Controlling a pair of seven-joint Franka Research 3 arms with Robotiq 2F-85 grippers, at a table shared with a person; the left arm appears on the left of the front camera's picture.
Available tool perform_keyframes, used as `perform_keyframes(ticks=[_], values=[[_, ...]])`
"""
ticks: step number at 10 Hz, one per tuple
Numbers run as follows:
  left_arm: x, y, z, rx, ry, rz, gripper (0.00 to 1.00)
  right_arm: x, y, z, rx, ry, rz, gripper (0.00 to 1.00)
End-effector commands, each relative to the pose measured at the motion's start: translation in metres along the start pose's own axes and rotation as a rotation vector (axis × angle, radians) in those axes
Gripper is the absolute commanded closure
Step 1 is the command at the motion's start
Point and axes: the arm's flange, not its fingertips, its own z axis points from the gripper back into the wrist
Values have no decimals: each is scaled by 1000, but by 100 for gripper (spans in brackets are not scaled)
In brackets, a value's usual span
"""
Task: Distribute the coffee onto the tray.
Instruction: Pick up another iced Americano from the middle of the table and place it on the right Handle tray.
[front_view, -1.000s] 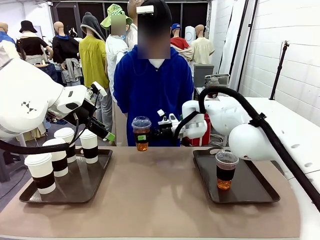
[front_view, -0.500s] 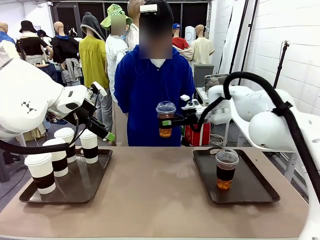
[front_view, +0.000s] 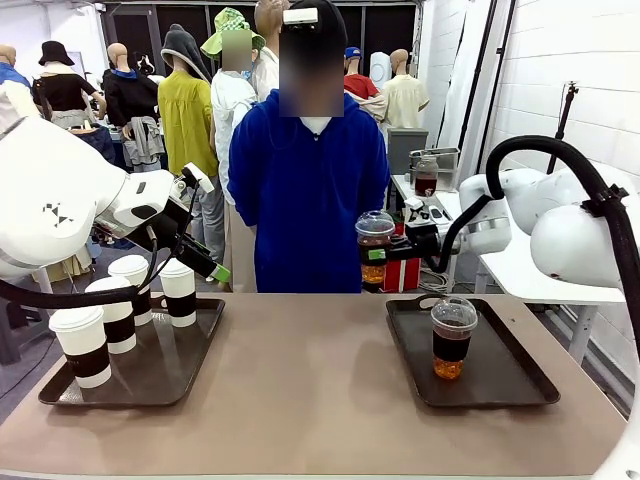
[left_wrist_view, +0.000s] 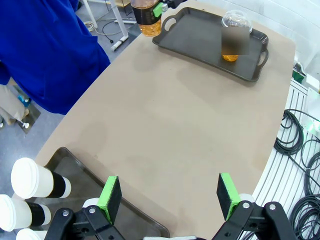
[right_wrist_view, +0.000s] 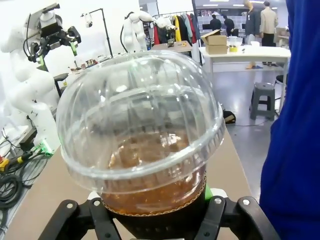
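Centre-right of front view: right gripper (front_view: 372, 254) clamps dome-lidded cup (front_view: 375, 246) in air, left of right tray (front_view: 520, 385). Second amber cup (front_view: 452, 339) stands on tray. Lower left: four paper cups (front_view: 118, 312) on left tray (front_view: 160, 385); left gripper (left_wrist_view: 170, 196) spread wide, empty.

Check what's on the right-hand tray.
One clear dome-lidded cup of amber liquid with a dark sleeve stands upright on the right tray, toward its middle. The tray floor under the cup is covered.

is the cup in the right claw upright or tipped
Upright. The cup in the right claw has its dome lid on top and the liquid level, above the table's far edge.
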Motion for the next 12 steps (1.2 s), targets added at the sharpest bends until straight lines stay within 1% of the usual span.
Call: perform_keyframes(ticks=[1, 2, 5, 7, 8, 9, 11, 12], values=[[-1, 2, 0, -5, -4, -12, 0, 5, 18, -8, 12, -28, 11, 36], [-1, 2, 0, -5, -4, -12, 0, 0, 0, 0, 0, 0, 0, 36], [-1, 2, 0, -5, -4, -12, 0, 0, 0, 0, 0, 0, 0, 36], [-1, 2, 0, -5, -4, -12, 0, -11, 1, 5, 5, 10, -6, 36], [-1, 2, 0, -5, -4, -12, 0, -13, 4, 22, -10, 31, 1, 36], [-1, 2, 0, -5, -4, -12, 0, -19, 7, 39, -20, 12, 1, 36], [-1, 2, 0, -5, -4, -12, 0, -33, 14, 68, -57, 41, 30, 36], [-1, 2, 0, -5, -4, -12, 0, -39, 17, 79, -64, 37, 34, 36]])
